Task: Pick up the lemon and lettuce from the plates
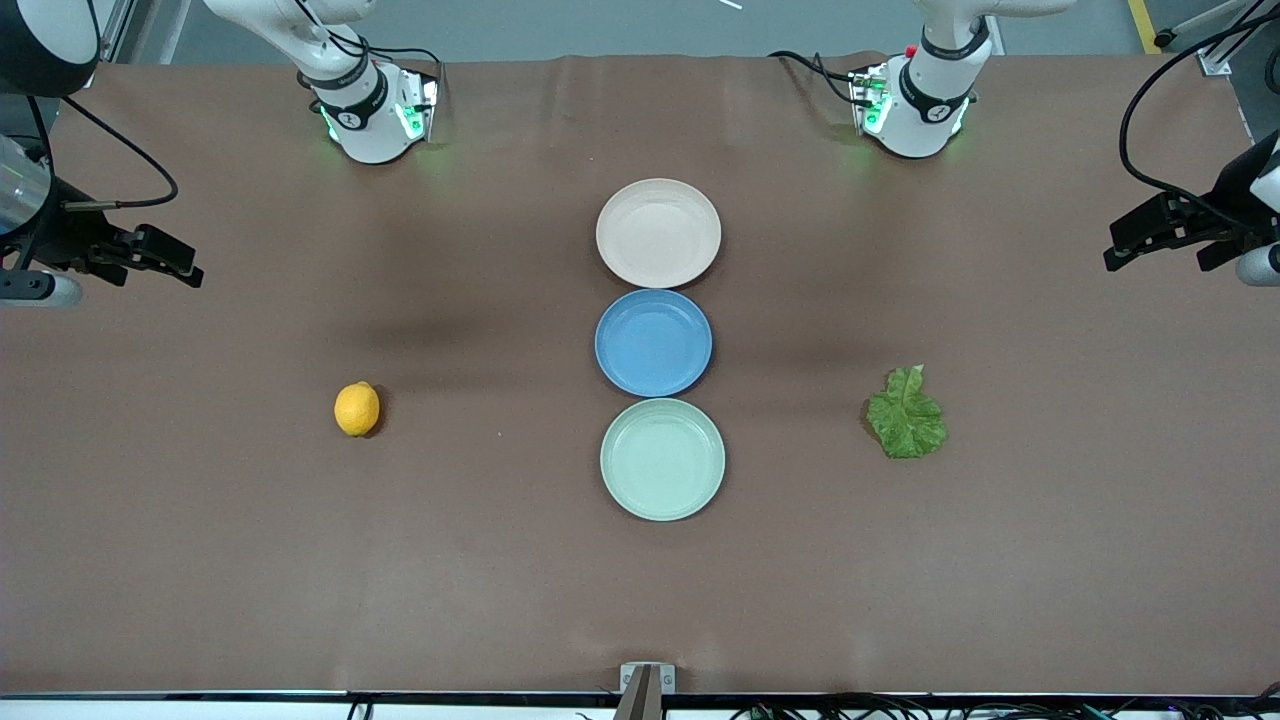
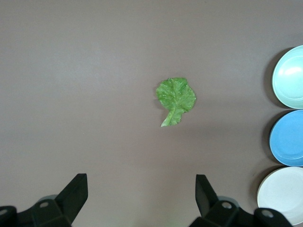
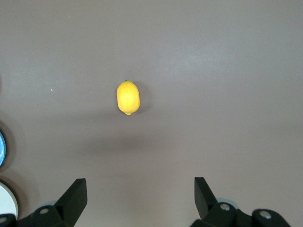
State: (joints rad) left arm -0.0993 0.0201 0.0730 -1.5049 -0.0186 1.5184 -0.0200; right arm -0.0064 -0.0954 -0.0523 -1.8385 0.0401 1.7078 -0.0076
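Note:
The lemon (image 1: 357, 409) lies on the bare table toward the right arm's end, on no plate; it also shows in the right wrist view (image 3: 128, 97). The lettuce (image 1: 906, 414) lies flat on the table toward the left arm's end and shows in the left wrist view (image 2: 175, 98). The beige-pink plate (image 1: 658, 232) and the mint green plate (image 1: 662, 459) are empty. My right gripper (image 1: 190, 265) (image 3: 140, 191) is open and empty, high over the table's edge at its end. My left gripper (image 1: 1115, 248) (image 2: 141, 189) is open and empty, high over its end.
A blue plate (image 1: 653, 342), also empty, sits between the two pale plates in a row down the table's middle. The mint green plate is nearest the front camera. The arm bases (image 1: 375, 115) (image 1: 915, 110) stand at the table's edge farthest from it.

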